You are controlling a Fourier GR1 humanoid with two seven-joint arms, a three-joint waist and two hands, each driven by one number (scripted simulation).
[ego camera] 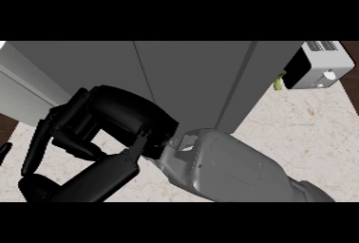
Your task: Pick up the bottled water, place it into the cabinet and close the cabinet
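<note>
My right hand (116,121) fills the middle of the head view, very close, on its grey forearm (231,168) rising from the lower right. Its fingers (42,142) are bent and loosely curled, pointing down-left, and its palm faces the grey cabinet (189,76) that stands on the counter. No thing shows in the hand. The cabinet's front shows flat dark panels with vertical seams; a lighter grey panel (28,80) angles off at its left. No bottled water is in view. A thin black sliver (4,152) at the left edge may be my left hand.
A white appliance (319,66) with a round knob stands at the back right, with a small yellow-green thing (280,81) beside it. Beige marble counter (308,137) shows to the right of the cabinet and under my forearm.
</note>
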